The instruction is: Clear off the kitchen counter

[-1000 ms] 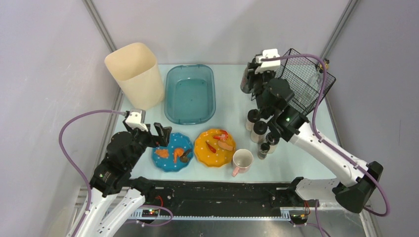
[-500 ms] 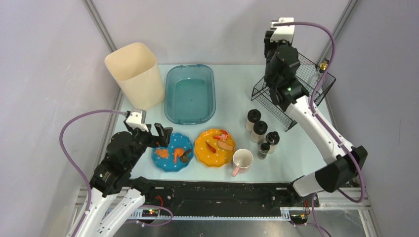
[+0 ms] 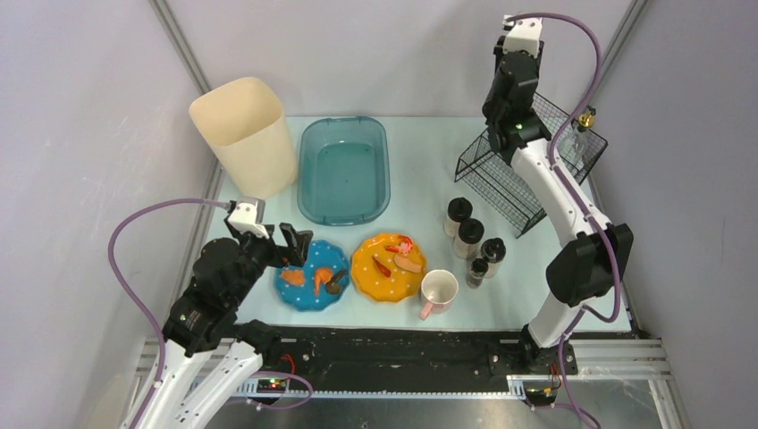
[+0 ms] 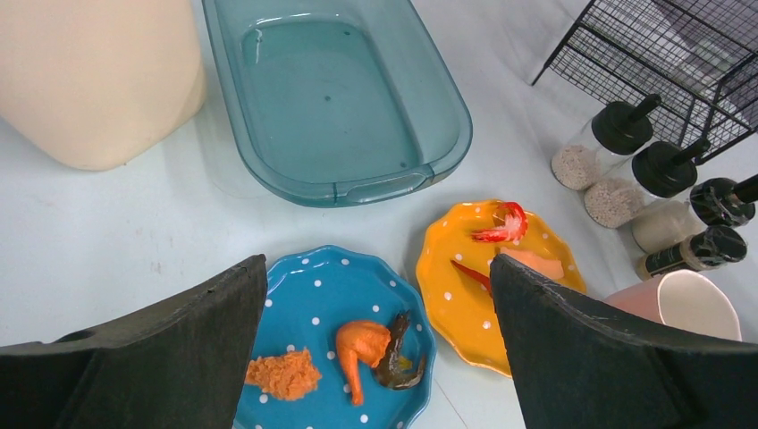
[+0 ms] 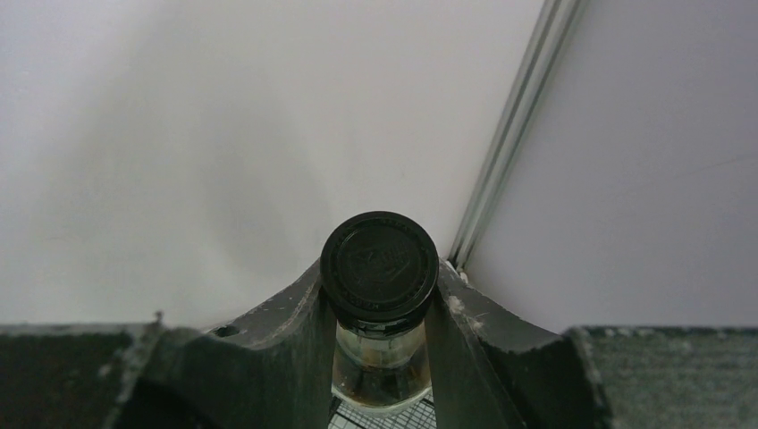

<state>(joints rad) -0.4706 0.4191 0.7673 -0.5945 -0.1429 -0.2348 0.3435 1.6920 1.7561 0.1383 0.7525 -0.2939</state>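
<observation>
High over the wire basket (image 3: 501, 174), the right gripper (image 5: 379, 308) is clamped on a black-capped bottle (image 5: 379, 259). Above the blue plate (image 4: 331, 299), the left gripper (image 4: 377, 268) hangs wide apart, empty.

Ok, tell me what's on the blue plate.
On the blue plate: an orange crumbly heap, an orange piece and a dark piece beside it. The left gripper covers part of the plate's left rim.
</observation>
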